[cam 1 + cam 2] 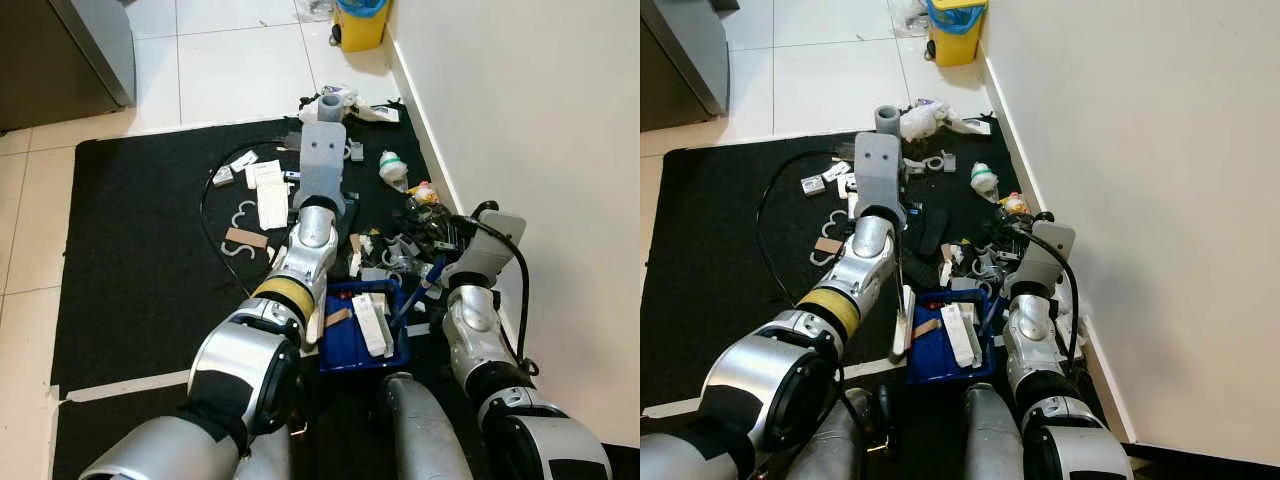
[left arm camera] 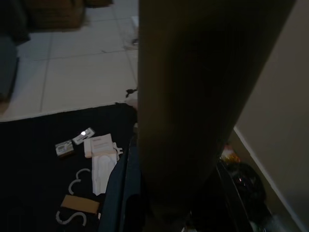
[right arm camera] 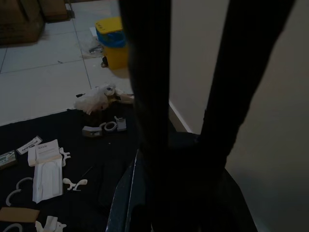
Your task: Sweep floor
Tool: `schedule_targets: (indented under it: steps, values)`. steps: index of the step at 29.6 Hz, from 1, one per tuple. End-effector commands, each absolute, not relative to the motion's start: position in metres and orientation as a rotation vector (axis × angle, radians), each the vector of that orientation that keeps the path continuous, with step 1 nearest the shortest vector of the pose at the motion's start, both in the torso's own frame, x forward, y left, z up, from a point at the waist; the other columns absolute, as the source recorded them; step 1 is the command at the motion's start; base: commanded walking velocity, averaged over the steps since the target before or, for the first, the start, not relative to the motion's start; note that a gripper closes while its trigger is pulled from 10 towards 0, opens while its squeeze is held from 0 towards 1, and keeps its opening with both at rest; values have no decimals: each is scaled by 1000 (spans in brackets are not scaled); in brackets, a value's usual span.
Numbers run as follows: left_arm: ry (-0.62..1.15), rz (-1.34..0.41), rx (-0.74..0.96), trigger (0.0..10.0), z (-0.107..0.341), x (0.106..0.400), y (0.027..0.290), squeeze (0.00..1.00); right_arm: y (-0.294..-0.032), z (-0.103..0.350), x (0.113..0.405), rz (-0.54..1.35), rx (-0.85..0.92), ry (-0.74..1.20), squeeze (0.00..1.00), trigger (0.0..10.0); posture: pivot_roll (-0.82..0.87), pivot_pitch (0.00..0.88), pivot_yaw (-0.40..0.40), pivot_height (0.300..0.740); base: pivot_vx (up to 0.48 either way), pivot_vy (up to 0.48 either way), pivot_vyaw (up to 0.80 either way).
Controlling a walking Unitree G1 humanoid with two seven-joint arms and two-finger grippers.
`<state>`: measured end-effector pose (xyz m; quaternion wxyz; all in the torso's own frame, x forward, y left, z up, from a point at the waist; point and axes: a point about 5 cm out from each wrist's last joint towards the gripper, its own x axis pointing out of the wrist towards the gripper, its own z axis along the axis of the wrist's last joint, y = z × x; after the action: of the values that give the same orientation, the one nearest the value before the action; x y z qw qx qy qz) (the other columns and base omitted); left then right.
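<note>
1. Our left arm [image 1: 300,250] extends over the black mat [image 1: 130,250]; its gripper is closed on the broom handle.
2. Our right gripper [image 3: 193,159] grasps the blue dustpan [image 1: 365,345], holding litter.
3. Litter [image 1: 265,195] lies scattered; no writing is legible.

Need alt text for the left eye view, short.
Seen from the robot's head, both silver arms reach down over a blue dustpan holding scraps, on a black mat littered with paper and plastic bits beside a white wall. A yellow bin stands on the tiled floor beyond.
</note>
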<state>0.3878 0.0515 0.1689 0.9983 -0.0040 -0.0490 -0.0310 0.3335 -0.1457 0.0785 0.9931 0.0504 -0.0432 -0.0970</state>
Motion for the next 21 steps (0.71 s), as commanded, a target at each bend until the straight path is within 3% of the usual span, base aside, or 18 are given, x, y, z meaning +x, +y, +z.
schedule_targets:
  steps: [1,13,21]
  values:
    - [-142,-138,-127,10000,190,381,9,0,-139,47,318,-203,121,77,0,10000,-60,286,-19,740,0,0,0]
    - [-274,-115,-334,10000,255,393,9,0,-139,49,321,-206,130,78,0,10000,-44,278,-23,740,0,0,0]
    - [-369,-284,-162,10000,273,396,15,0,-144,51,324,-213,149,84,0,10000,-30,258,-20,740,0,0,0]
